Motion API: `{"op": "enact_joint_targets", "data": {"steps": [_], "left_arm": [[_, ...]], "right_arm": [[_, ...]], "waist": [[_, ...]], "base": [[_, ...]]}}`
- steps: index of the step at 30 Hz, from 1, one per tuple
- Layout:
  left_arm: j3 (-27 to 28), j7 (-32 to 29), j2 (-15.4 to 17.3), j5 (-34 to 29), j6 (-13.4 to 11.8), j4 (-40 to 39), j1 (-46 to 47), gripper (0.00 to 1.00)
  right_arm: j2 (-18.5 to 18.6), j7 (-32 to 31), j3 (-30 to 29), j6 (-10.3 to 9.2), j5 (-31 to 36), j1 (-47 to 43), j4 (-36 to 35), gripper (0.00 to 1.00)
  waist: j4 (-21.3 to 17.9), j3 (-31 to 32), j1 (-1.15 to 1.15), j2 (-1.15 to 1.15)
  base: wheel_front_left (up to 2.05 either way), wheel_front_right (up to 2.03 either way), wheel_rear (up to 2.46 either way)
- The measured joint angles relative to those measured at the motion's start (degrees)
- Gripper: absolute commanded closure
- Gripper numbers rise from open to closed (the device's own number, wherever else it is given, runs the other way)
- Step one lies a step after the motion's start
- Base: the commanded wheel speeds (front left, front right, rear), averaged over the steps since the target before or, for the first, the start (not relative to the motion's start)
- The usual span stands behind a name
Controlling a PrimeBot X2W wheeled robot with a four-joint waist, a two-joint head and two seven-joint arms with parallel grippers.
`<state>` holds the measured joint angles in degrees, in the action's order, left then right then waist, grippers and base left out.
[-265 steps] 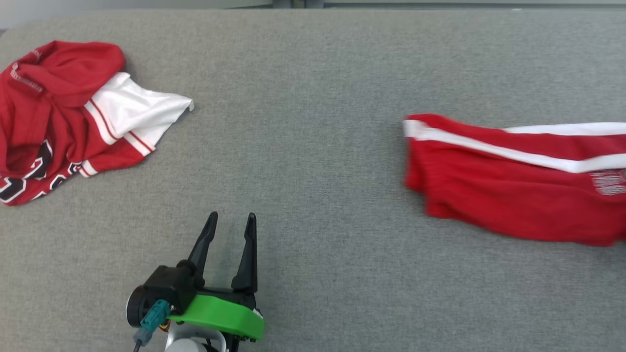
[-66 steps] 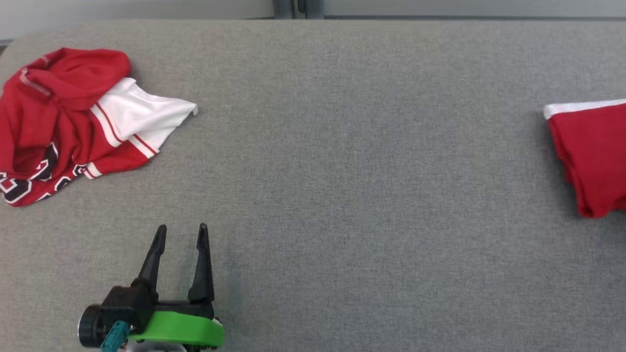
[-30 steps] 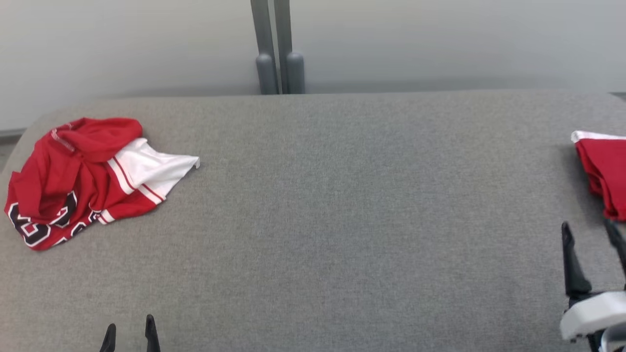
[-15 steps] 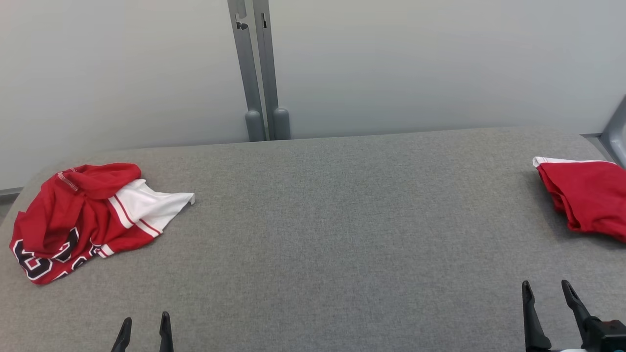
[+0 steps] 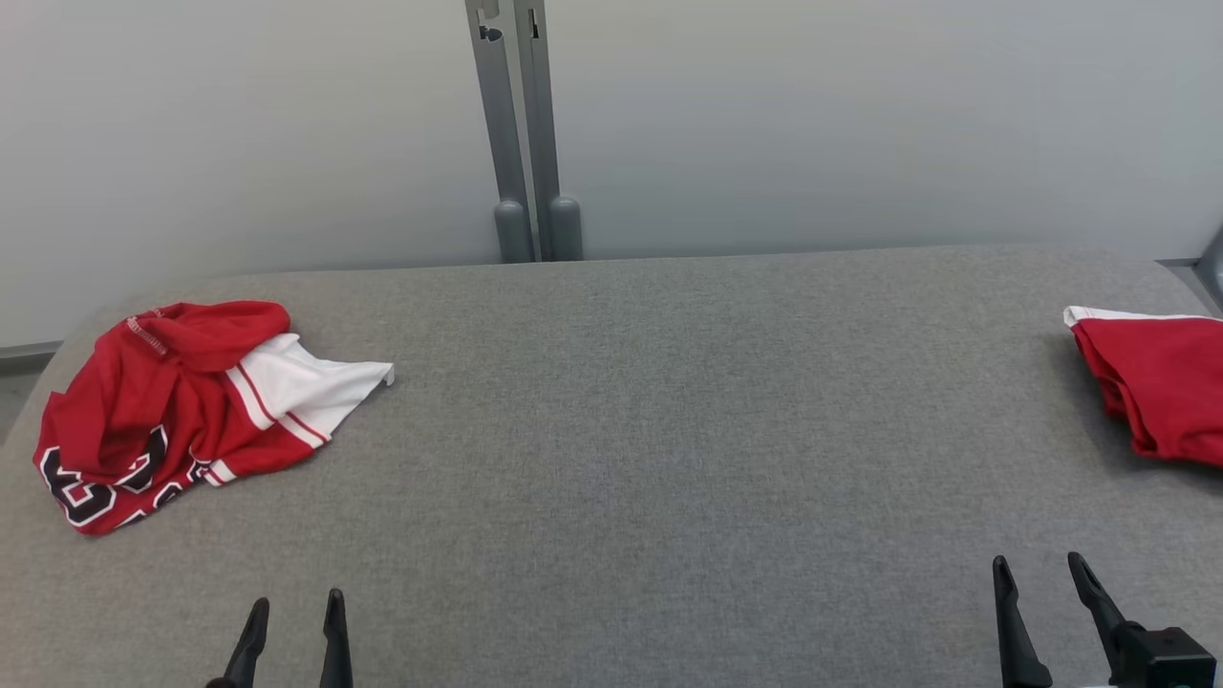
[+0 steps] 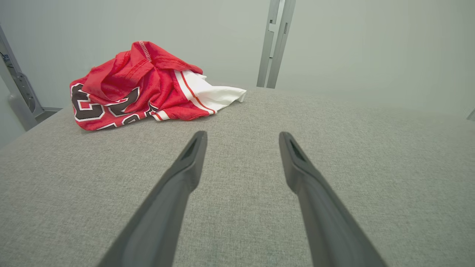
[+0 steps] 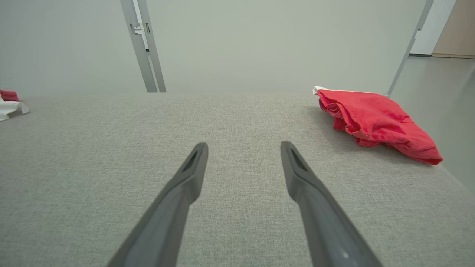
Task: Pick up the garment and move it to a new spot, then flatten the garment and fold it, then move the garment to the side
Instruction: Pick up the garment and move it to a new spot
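Red garment (image 5: 1156, 401) lies ahead and off to the right of my right fingers (image 7: 183, 185), well apart from them, at the right end of the pad (image 5: 669, 430). It looks doubled over on itself, with a white band at its far edge. I judge its pick-up, flattening, folding and move aside done, though the fold is lumpy rather than crisp. Both pairs of fingers stand wide and hold nothing, pointing forward low over bare pad. Ahead and to the left of my left fingers (image 6: 183, 174), also well apart, a jersey (image 6: 144, 89) sits crumpled, neither flattened nor folded. If it is the next garment, all its steps are left, beginning with a reach from the left.
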<state>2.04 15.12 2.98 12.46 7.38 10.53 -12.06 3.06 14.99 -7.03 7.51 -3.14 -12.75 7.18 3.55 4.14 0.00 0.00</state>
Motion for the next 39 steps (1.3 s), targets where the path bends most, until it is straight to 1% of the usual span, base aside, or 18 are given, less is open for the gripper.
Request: {"op": "enact_joint_targets", "data": {"steps": [5, 9, 19, 21, 24, 27, 30, 33, 35, 36, 39], "left_arm": [[-0.05, 0.01, -0.03, -0.12, 0.01, -0.52, 1.68, 0.00], [0.25, 0.01, -0.07, -0.69, 0.01, -0.59, 1.85, 0.00], [3.05, 0.00, -0.12, -0.43, 0.01, -2.22, 0.04, 0.00], [3.68, 0.01, -0.07, -0.32, 0.01, -2.90, 0.08, 0.00], [3.39, 0.01, -0.07, 0.20, 0.01, -3.22, 0.19, 0.00], [1.07, 0.00, -0.02, 1.10, 0.01, -1.74, 1.69, 0.00], [-2.61, -0.01, 0.29, 2.44, 0.01, 1.35, 6.92, 0.00], [-7.01, -2.49, 1.62, 4.14, 0.01, 5.22, 17.10, 0.00], [-9.81, -5.12, 2.22, 5.56, 0.01, 8.71, 26.14, 0.00], [-11.91, -7.93, 3.10, 6.61, 0.02, 12.49, 34.10, 0.00], [-13.88, -11.85, 4.44, 9.29, 0.02, 19.23, 45.82, 0.00]], "right_arm": [[0.03, 0.00, 0.55, -0.01, -0.08, 0.08, -0.08, 0.00], [0.02, 0.00, 2.15, -0.01, -0.41, 0.10, 0.14, 0.00], [-0.03, 0.01, 7.68, 0.00, -1.49, 4.12, 1.03, 0.00], [0.46, 0.01, 8.22, 0.00, -1.74, 4.86, 1.71, 0.00], [0.96, 0.01, 8.20, 0.00, -2.00, 4.63, 2.43, 0.00], [0.97, 0.01, 7.32, 0.00, -2.26, 3.46, 2.34, 0.00], [2.58, 0.01, 7.25, 0.00, -1.94, 3.53, 1.63, 0.00], [6.06, 0.01, 6.88, 0.00, -1.46, 6.73, -0.12, 0.00], [8.91, 0.02, 6.84, 0.00, -1.19, 9.98, -1.27, 0.00], [11.17, 0.02, 7.20, 0.00, -1.18, 12.66, -2.13, 0.00], [14.29, 0.05, 8.16, 0.00, -1.18, 17.33, -3.41, 0.00]], "waist": [[2.08, -0.28, 0.00, 0.00], [5.35, -0.31, 0.00, 0.00], [17.42, 0.14, 0.00, 0.00], [19.59, -0.02, 0.00, 0.00], [21.92, -0.33, 0.00, 0.00], [23.32, -0.89, 0.00, 0.00], [23.99, -2.19, 0.00, 0.00], [24.56, -4.28, 0.00, 0.00], [24.96, -6.32, 0.00, 0.00], [25.27, -8.49, 0.00, 0.00], [25.51, -12.33, 0.00, 0.00]], "base": [[0.00, 0.00, 0.00], [0.00, 0.00, 0.00], [0.00, 0.00, 0.00], [0.00, 0.00, 0.00], [0.00, 0.00, 0.00], [0.00, 0.00, 0.00], [0.00, 0.00, 0.00], [0.00, 0.00, 0.00], [0.00, 0.00, 0.00], [0.00, 0.00, 0.00], [0.00, 0.00, 0.00]]}}
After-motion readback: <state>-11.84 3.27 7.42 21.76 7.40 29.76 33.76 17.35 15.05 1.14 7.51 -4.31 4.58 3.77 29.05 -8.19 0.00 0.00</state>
